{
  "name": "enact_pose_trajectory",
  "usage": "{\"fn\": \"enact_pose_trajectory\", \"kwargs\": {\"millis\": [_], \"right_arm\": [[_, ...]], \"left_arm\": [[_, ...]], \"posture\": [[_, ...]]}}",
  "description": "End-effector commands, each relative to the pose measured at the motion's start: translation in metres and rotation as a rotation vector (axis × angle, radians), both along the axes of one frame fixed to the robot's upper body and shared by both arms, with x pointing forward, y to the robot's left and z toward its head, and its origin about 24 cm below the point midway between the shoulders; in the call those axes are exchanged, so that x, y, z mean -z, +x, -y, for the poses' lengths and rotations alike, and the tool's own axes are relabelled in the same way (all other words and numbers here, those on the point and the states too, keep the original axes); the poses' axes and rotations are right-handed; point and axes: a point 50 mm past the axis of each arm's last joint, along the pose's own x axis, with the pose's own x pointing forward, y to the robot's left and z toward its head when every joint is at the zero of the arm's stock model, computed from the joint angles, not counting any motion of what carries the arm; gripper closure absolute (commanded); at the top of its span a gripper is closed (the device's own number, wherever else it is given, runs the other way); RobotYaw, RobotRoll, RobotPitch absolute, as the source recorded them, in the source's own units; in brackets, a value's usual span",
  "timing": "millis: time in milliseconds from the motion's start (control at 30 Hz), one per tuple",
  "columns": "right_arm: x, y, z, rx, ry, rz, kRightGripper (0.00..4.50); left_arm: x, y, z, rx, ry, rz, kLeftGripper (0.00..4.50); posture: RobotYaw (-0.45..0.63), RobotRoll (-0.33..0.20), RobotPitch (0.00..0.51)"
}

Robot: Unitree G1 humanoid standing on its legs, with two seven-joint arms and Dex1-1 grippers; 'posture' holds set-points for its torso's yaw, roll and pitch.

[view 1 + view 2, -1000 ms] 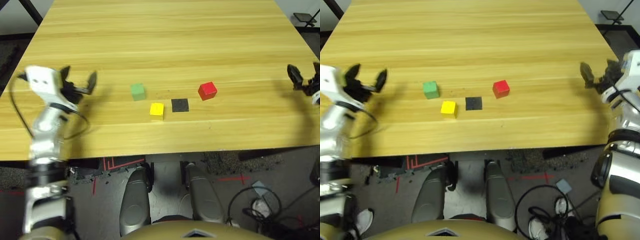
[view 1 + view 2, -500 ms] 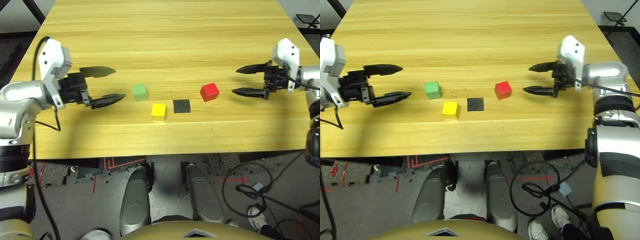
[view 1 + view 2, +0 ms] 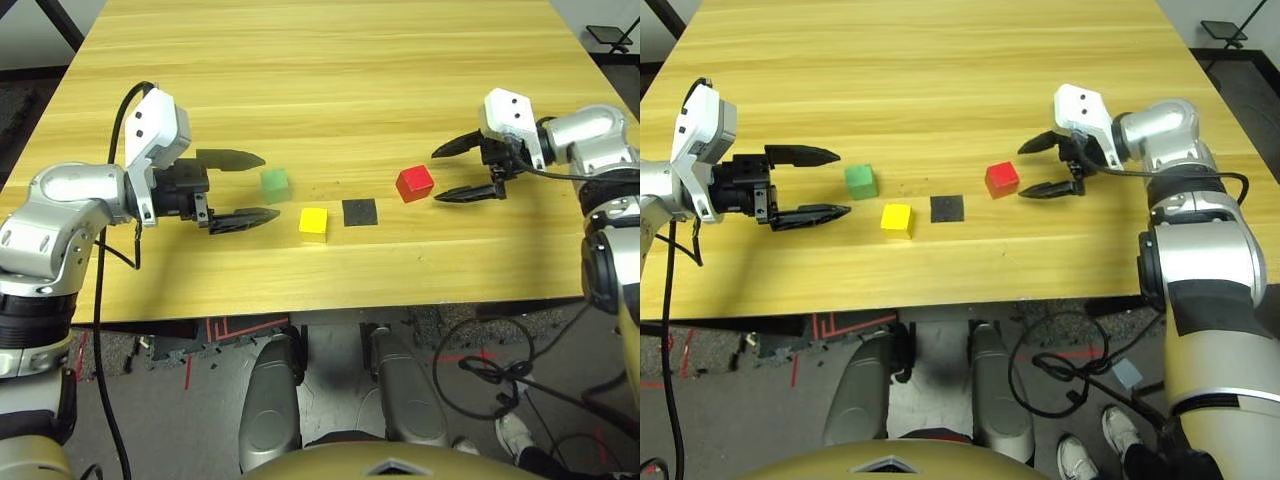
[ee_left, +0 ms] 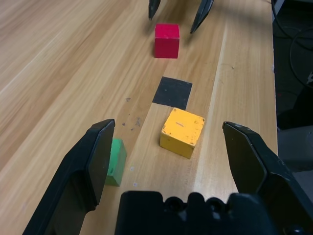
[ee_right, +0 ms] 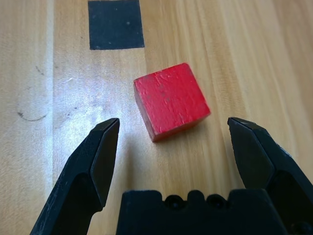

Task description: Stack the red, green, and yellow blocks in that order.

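Both hands moved inward over the counter (image 3: pixel 330 100) since the earlier frame, the right one more; blocks unmoved. Left hand (image 3: pixel 245 190): left part of frame, open, nothing gripped, fingers pointing toward the green and yellow blocks. Green block (image 3: pixel 275 186): left of center, on counter, near the left hand's fingertips. Yellow block (image 3: pixel 313 224): slightly lower, left of middle, on counter, apart from green. Black square patch (image 3: pixel 360 212): flat on counter, middle of frame, between yellow and red. Red block (image 3: pixel 415 183): right of middle, on counter, just beyond the right hand's fingertips, not gripped. Right hand (image 3: pixel 442 175): right part of frame, open, empty, fingers pointing at red block. All three blocks separate, none stacked.
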Motion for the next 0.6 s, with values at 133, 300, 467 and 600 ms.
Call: {"fn": "enact_pose_trajectory", "kwargs": {"millis": [133, 300, 467, 600], "right_arm": [[0.002, 0.004, -0.013, -0.023, -0.037, 0.001, 0.0], [0.007, 0.006, -0.023, -0.034, -0.043, 0.013, 0.0], [0.01, 0.007, -0.028, -0.05, -0.058, 0.009, 0.95], [0.011, 0.007, -0.03, -0.056, -0.065, 0.011, 2.33]], "left_arm": [[-0.001, -0.009, -0.001, -0.028, 0.01, 0.001, 0.01], [0.002, -0.015, -0.003, -0.055, 0.004, -0.007, 0.01], [0.003, -0.018, -0.004, -0.07, 0.0, -0.014, 0.0], [0.002, -0.018, -0.003, -0.073, -0.003, -0.015, 0.0]], "posture": [[0.36, -0.036, 0.217], [0.39, -0.03, 0.223], [0.4, -0.027, 0.225], [0.41, -0.022, 0.222]]}}
